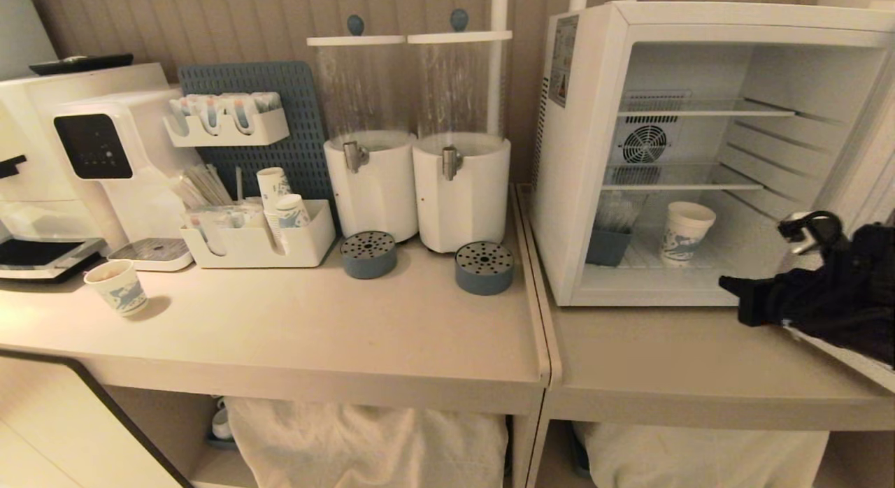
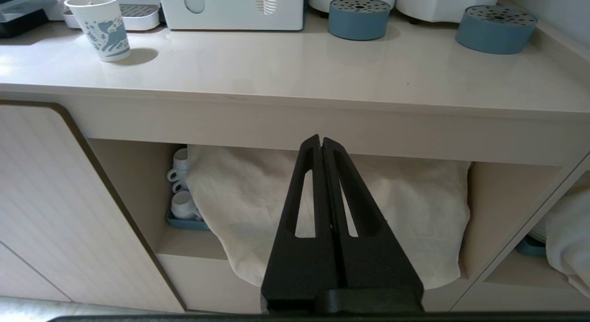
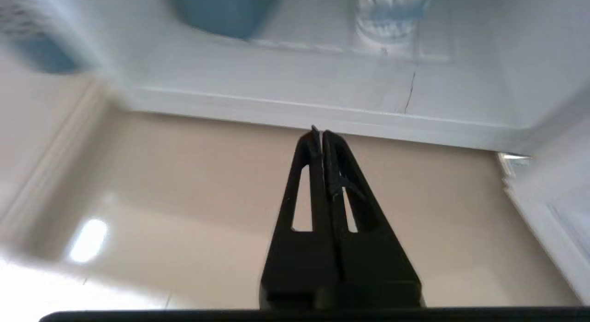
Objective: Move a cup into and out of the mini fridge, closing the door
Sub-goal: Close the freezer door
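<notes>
The small white paper cup with the blue printed pattern (image 1: 685,231) stands upright on the floor of the white boxy mini fridge (image 1: 580,159), toward the middle of the bottom compartment, below the lower of the two wire shelves. A small blue container (image 1: 607,245) sits beside it, nearer the fridge's vent-slotted side wall. The fridge stands open; only a pale strip of its door (image 1: 849,355) shows at the right edge of the head view.

The right gripper (image 3: 319,136) is outside the fridge, over the beige countertop (image 1: 685,362) just in front of the fridge's lower lip, its black fingers pressed together and holding nothing. The cup lies ahead of it, inside the fridge and well apart from the fingertips.

The left gripper (image 2: 321,144) hangs low in front of the counter's open shelf, also clenched and empty. A second patterned paper cup (image 1: 117,286) stands on the counter far to the left, near the white coffee machine (image 1: 77,159).
</notes>
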You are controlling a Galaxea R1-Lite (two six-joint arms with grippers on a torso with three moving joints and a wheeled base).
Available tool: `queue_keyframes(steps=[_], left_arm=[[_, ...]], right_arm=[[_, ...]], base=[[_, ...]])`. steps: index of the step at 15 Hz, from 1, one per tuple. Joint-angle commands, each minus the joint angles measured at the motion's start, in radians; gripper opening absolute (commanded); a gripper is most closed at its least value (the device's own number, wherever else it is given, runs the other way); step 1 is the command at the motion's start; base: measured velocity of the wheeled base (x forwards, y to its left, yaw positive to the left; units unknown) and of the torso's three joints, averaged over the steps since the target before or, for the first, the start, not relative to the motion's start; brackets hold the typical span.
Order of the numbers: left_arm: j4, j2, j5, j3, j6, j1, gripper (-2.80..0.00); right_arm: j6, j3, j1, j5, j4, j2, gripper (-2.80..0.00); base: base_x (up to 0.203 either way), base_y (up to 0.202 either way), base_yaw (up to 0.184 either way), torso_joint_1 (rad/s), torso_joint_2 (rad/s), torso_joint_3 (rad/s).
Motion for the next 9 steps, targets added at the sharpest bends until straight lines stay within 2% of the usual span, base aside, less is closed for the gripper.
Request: queue_keyframes(steps=[1, 6, 9], left_arm=[[-0.001, 0.001, 0.000, 0.000, 0.000, 0.001, -2.80], [-0.001, 0.001, 0.000, 0.000, -0.001, -0.001, -2.80], [-0.001, 0.000, 0.000, 0.000, 0.000, 0.000, -2.80]], right_arm=[[0.002, 0.040, -0.006, 0.049, 0.127, -0.300, -2.80], [-0.002, 0.034, -0.046, 0.225, 0.662, -0.846, -2.80], [-0.009, 0.020, -0.047, 0.301, 0.963, -1.077, -2.80]], base=[[0.000, 0.000, 0.000, 0.000, 0.00, 0.000], [0.000, 0.000, 0.000, 0.000, 0.00, 0.000], [0.000, 0.000, 0.000, 0.000, 0.00, 0.000]])
